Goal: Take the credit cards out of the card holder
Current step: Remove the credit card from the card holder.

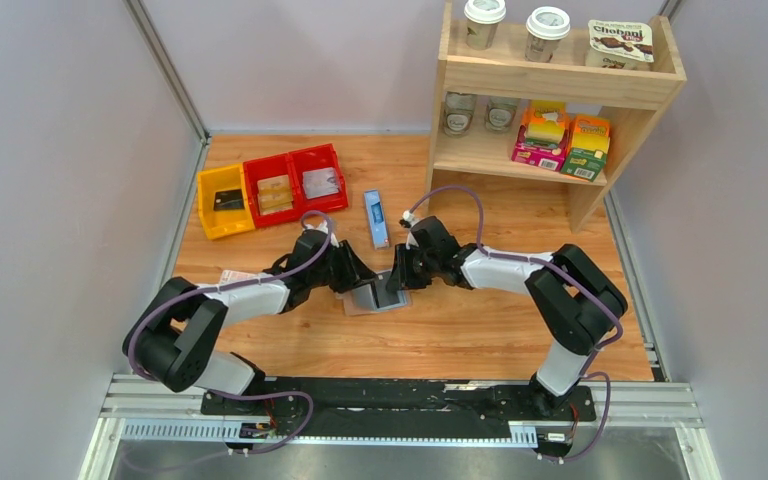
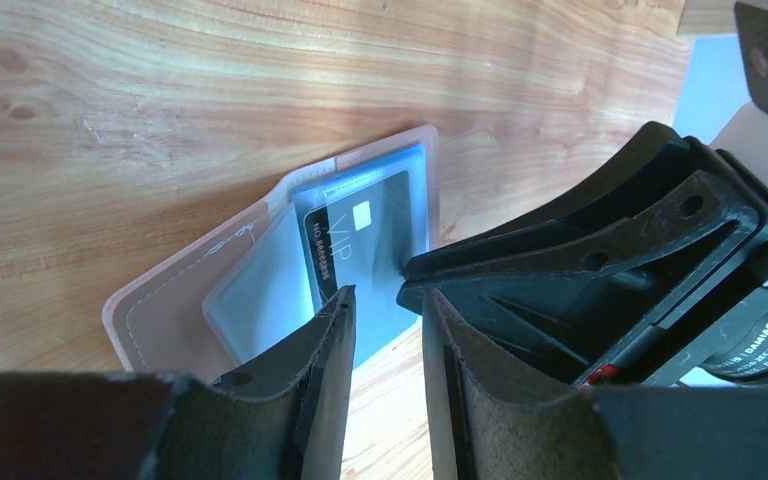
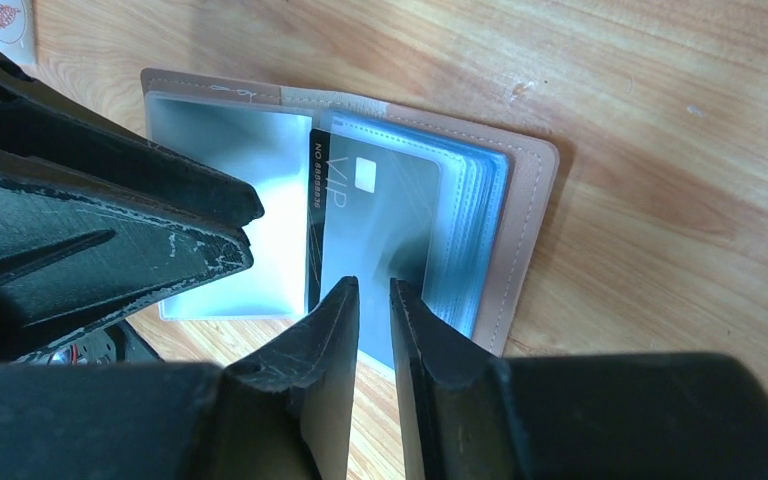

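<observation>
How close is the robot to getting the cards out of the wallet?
Done: the wallet lies open on the table. In hand: the left gripper and the right gripper are at it, fingers slightly apart, the right one by the edge of the dark card. Still to do: that card sits in its sleeve, not yet out.

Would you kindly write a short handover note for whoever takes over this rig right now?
Card holder: lies open on the table between both tools. The black VIP card sits in its top clear sleeve.
Left tool: fingers slightly apart, nothing clamped, over the half with the empty clear pocket.
Right tool: fingers slightly apart at the VIP card's edge, not visibly gripping it.
Done: holder opened.
Left: draw out the VIP card, then check the stacked sleeves beneath it. Their contents are hidden.
</observation>
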### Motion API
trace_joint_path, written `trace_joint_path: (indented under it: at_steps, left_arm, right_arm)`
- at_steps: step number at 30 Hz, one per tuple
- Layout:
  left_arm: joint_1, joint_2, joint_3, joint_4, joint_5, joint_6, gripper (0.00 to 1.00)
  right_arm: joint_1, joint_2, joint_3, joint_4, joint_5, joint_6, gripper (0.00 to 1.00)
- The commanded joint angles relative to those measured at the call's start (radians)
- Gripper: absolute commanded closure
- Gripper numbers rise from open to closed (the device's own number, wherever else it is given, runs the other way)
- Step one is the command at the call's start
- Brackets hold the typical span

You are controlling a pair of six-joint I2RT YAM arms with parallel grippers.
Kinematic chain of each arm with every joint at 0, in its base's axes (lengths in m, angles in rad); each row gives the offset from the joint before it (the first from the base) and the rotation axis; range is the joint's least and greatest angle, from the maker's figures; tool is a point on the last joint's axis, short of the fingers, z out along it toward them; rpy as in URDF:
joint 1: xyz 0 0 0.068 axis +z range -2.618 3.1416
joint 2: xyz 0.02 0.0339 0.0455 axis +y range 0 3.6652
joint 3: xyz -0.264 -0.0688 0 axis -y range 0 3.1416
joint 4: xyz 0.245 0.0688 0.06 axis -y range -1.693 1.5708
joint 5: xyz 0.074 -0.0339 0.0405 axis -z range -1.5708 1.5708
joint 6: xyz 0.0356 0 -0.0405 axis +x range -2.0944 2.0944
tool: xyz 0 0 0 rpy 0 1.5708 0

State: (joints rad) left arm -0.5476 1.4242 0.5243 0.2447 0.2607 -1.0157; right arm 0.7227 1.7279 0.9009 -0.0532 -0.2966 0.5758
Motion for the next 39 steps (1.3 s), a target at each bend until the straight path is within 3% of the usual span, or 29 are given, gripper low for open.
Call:
trace_joint_path:
  at_steps: [1, 6, 29, 39]
  left_arm:
    - [-0.009, 0.016, 0.014, 0.059, 0.012, -0.04, 0.61]
    - [-0.017, 0.062, 0.01, 0.007, -0.001, -0.05, 0.6]
    - [-0.017, 0.147, -0.052, 0.18, 0.029, -0.087, 0.62]
    - [-0.017, 0.145, -0.061, 0.197, 0.035, -0.077, 0.63]
  right_arm:
    - [-0.002, -0.022, -0.026, -0.01, 0.036, 0.004, 0.75]
    - [-0.002, -0.022, -0.03, -0.01, 0.045, 0.009, 0.75]
    - [-0.04, -0.108, -0.088, 0.032, 0.053, -0.007, 0.69]
    - [-0.043, -0.111, -0.043, 0.019, 0.039, -0.045, 0.75]
